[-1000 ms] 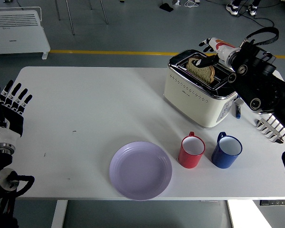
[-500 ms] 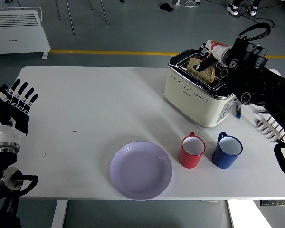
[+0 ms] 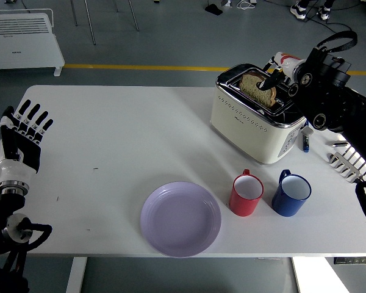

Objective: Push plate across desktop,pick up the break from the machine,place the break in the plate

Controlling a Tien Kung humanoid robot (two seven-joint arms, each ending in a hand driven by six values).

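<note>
The bread slice (image 3: pixel 258 90) in the toaster (image 3: pixel 256 116) has the right hand (image 3: pixel 276 72) at it; the left hand (image 3: pixel 23 135) is held open, fingers spread

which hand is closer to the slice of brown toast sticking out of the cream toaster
Right. The right hand is at the slice of brown toast, fingers around its top above the cream toaster. The left hand is raised, fingers spread, at the table's far left edge.

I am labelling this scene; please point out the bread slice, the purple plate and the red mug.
bread slice (image 3: pixel 258 88), head view, on its crust face.
purple plate (image 3: pixel 180 218), head view, on its bare centre.
red mug (image 3: pixel 243 201), head view, on its outer wall.
</note>
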